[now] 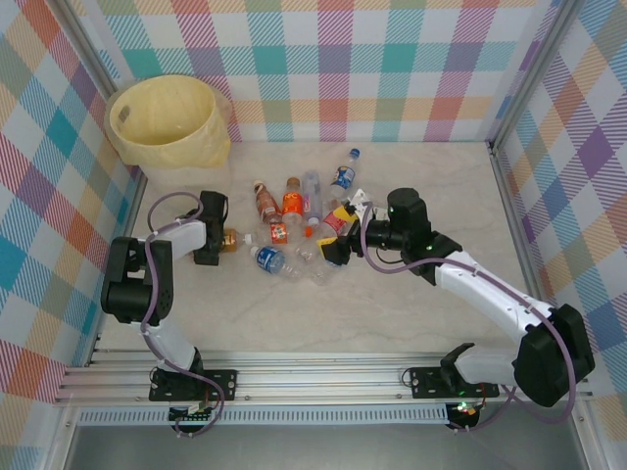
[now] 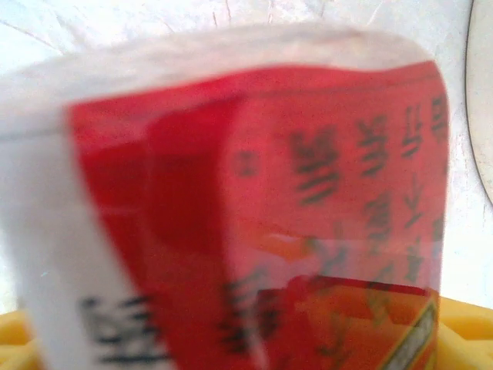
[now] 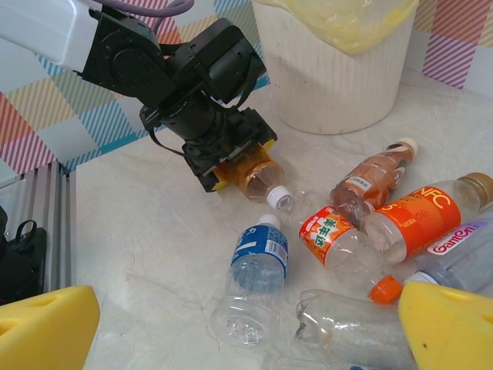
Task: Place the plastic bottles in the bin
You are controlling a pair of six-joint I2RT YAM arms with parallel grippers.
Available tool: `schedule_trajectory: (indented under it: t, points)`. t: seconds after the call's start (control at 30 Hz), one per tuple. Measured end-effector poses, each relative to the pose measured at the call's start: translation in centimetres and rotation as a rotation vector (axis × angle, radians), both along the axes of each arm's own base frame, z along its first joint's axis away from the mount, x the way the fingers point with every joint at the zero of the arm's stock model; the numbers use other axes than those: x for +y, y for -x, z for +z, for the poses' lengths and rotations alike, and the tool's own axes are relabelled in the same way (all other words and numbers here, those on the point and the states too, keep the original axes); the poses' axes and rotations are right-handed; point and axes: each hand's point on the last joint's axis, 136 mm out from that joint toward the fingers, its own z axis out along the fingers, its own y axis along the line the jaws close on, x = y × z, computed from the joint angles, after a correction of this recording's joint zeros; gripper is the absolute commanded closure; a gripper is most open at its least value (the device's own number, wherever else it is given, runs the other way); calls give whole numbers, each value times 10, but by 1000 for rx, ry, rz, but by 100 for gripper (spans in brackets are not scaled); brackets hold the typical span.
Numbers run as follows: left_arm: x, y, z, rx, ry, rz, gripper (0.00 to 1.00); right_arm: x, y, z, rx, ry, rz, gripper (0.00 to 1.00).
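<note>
**Spotter A:** Your left gripper (image 3: 243,162) has the red-labelled bottle (image 2: 254,216) lying crosswise between its yellow pads (image 3: 220,179), with the cap end poking out to one side of the fingers. The pads sit close on either flank, but I cannot tell whether they press it yet.

**Spotter B:** Your right gripper (image 1: 331,247) stands wide open and holds nothing. The pile of plastic bottles (image 1: 294,203) is spread just ahead of its fingertips.

**Spotter A:** Watch the lift. That bottle is round and slick, with amber on its label. A light pinch could let it roll or slide out.

**Spotter B:** The blue-labelled bottle (image 3: 258,254) lies near that cap end, just off the left fingers. If you swing low, you knock it away.

**Spotter A:** The bin (image 3: 339,92) stands beyond the left fingers, well apart and tall. Carry the bottle above its rim. Come in low and you hit the wall or snag the yellow bag (image 1: 186,147).

**Spotter B:** I judge the way from those fingers to the bin open. The orange-labelled bottle (image 3: 420,216) and the brown bottle (image 3: 370,181) lie ahead of your right fingers instead.
</note>
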Motion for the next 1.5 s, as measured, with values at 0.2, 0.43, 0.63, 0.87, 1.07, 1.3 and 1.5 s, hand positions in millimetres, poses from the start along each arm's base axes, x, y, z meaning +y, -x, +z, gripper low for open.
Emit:
schedule_trajectory:
  t: [0.2, 0.43, 0.63, 0.87, 1.07, 1.3, 1.5]
  points:
    - [0, 3, 3, -32, -2, -14, 34, -1, -1, 1, -8, 2, -6, 0]
    - [30, 14, 21, -29, -137, -45, 41, -1, -1, 1, -10, 2, -8, 0]
    - [47, 26, 79, -87, -296, -120, 40, -2, -10, 8, -48, -7, -52, 0]
    - [58, 45, 148, -155, -458, -211, 43, -10, -27, 6, -98, -32, -162, 0]
    - [61, 59, 212, -191, -554, -276, 44, -17, -42, 17, -151, -67, -256, 0]
    - [62, 76, 318, -350, -659, -303, 45, -22, -53, 39, -222, -123, -322, 0]
    - [56, 72, 360, -413, -709, -367, 45, -24, -55, 42, -228, -133, -339, 0]
